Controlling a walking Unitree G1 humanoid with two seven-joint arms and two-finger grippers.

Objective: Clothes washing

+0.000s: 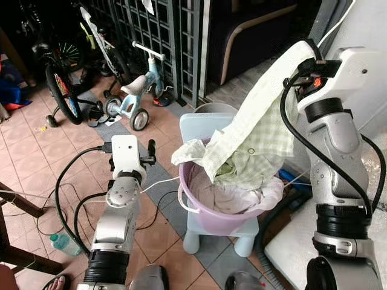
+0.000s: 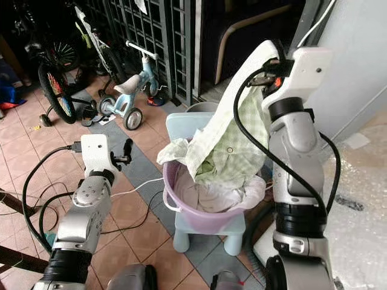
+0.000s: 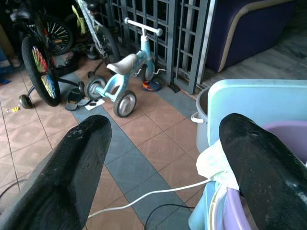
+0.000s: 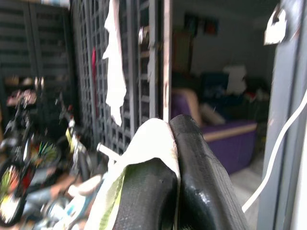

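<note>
Two grippers here, doing pretty different things. The right gripper [image 4: 168,191] is raised high on the right, fingers pinched tight on the top edge of a pale green checked shirt [image 1: 257,130], which hangs down from it with the lower end trailing into the purple basin [image 1: 208,220]. That basin sits on a light blue stool [image 1: 208,124] and has more pale laundry [image 1: 233,196] bunched inside, some spilling over the near-right rim. The left gripper [image 3: 165,158] is lower, just left of the basin, fingers spread wide with nothing between them, one finger close to the basin's rim. Farther off on the left there's a small blue tricycle [image 1: 136,96] and a bigger bicycle [image 1: 60,78] by the metal gate [image 1: 157,30], and white cable [image 3: 153,194] runs across the tiled floor [image 1: 36,163].
</note>
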